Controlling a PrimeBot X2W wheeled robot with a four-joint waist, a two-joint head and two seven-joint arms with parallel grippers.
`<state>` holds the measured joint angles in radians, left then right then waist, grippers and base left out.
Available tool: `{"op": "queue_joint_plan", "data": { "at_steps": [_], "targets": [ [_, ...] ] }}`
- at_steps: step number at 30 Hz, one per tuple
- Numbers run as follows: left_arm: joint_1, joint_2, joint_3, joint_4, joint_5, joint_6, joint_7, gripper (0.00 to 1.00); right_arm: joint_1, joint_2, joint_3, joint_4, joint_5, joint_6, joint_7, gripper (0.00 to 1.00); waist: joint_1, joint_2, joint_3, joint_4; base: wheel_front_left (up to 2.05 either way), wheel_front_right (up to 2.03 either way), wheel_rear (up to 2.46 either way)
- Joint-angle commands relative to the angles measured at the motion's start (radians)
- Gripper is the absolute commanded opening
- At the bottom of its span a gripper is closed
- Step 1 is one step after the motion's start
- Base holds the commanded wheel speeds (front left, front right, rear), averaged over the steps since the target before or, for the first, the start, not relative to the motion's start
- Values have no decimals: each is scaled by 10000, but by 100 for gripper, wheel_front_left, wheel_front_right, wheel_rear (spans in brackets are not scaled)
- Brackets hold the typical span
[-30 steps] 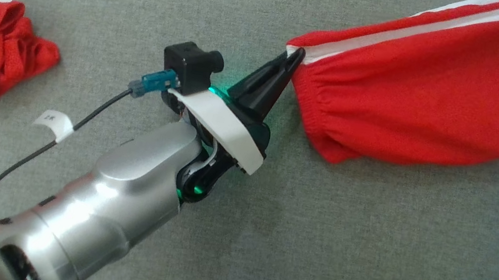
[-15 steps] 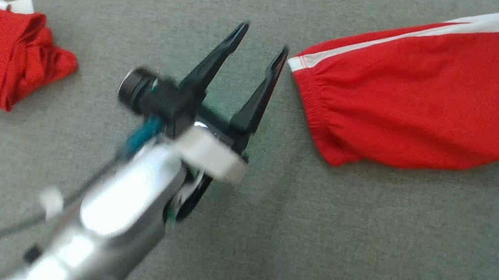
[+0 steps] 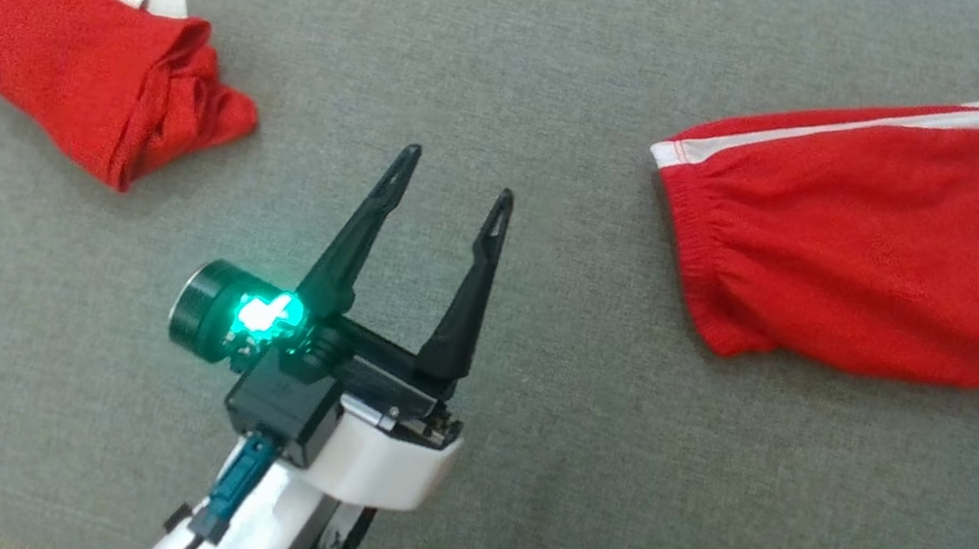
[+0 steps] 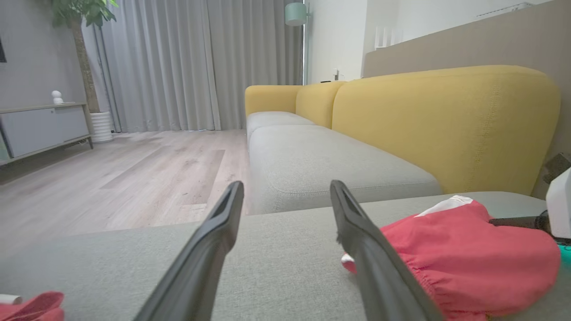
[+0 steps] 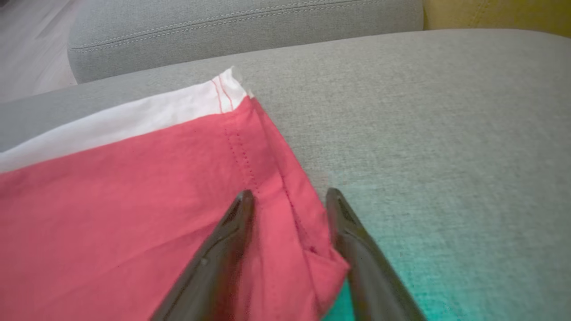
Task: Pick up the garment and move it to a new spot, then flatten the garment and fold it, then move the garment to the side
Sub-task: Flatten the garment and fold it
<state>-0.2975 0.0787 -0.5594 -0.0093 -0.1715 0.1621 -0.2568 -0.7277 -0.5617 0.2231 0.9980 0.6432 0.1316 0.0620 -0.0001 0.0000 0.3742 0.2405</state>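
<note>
Yellow sofa back (image 4: 446, 120), grey curtains (image 4: 178, 62)

Garment (image 3: 893, 270), right of my left gripper (image 3: 459, 171): red, white stripe.
Cloth (image 3: 79, 72), to its left: red, white trim.
Cushion (image 3: 586, 35) under me: grey.
My fingers (image 3: 355, 238): black.

Red garments: you have two, a crumpled garment (image 3: 90, 69) far left and a flat garment (image 3: 903, 271) right.
Grippers: you have two, left gripper (image 3: 458, 173) and right gripper (image 5: 290, 192).
Fingers: two on each.
Yellow back cushions (image 4: 446, 125): you can count three.
Potted plant (image 4: 84, 26): one.
Lamp (image 4: 294, 13): one.
</note>
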Motion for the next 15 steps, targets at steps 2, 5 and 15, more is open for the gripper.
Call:
{"op": "queue_joint_plan", "data": {
  "at_steps": [2, 5, 15],
  "targets": [
    [27, -26, 490, -412, 159, -60, -48, 100, 350, -18, 308, -51, 208, -9, 110, 0, 1, 0, -129, 8, 0, 0, 0],
    [232, -59, 721, -350, 327, -136, -48, 100, 339, 100, 410, -78, 281, -9, -330, 0, 1, 0, -329, -193, 0, 0, 0],
    [960, -39, 1490, -78, 523, -393, -49, 100, 718, 208, 894, 101, 167, -9, -1596, 0, 1, 0, -1281, -1648, 0, 0, 0]
  ]
}}
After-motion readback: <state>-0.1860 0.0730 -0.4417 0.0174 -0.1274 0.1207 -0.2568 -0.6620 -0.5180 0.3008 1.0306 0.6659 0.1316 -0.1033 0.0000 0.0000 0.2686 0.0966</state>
